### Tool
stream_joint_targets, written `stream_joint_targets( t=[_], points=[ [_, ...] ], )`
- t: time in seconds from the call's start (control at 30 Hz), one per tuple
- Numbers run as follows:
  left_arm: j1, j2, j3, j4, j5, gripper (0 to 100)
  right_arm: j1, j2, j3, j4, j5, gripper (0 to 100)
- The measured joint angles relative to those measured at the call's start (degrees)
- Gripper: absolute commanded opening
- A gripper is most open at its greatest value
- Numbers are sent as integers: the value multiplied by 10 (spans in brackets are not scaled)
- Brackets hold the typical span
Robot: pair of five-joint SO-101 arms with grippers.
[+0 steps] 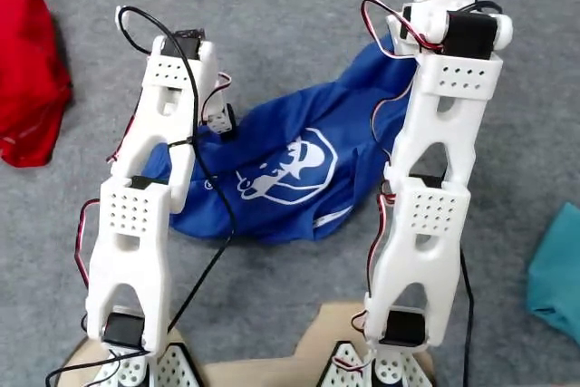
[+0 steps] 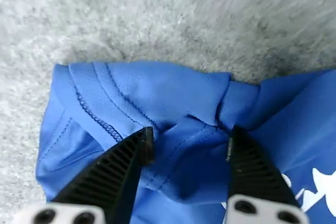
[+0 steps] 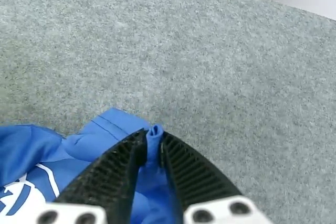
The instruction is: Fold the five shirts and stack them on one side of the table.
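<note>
At the bottom of the high view, two white arms lean over a crumpled blue jersey shirt with a white emblem (image 1: 290, 178), mid-frame on the grey felt table (image 1: 299, 24). The left gripper (image 2: 189, 142) has its ribbed jaws apart around a bunched hem at the shirt's left end, probably lining up a grip. The right gripper (image 3: 152, 140) pinches a corner of blue cloth at the shirt's upper right, seemingly to pull it flat. A black cable (image 1: 213, 197) drapes over the cloth and could snag. A teal shirt (image 1: 557, 269) lies at the right edge, a red shirt (image 1: 27, 70) upper left, both well apart.
</note>
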Motion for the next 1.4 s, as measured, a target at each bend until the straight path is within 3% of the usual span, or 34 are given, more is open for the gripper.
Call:
stream_joint_targets(
  t=[0.23,0.73,0.9,1.4],
  points=[
    [0,0,12,0,-2,17,0,0,0,0,0,5],
    [-13,0,-84,0,33,49,0,0,0,1,0,5],
    [-13,-4,-16,1,25,174,0,0,0,1,0,5],
    [-13,-4,70,1,22,155,0,0,0,1,0,5]
  ],
)
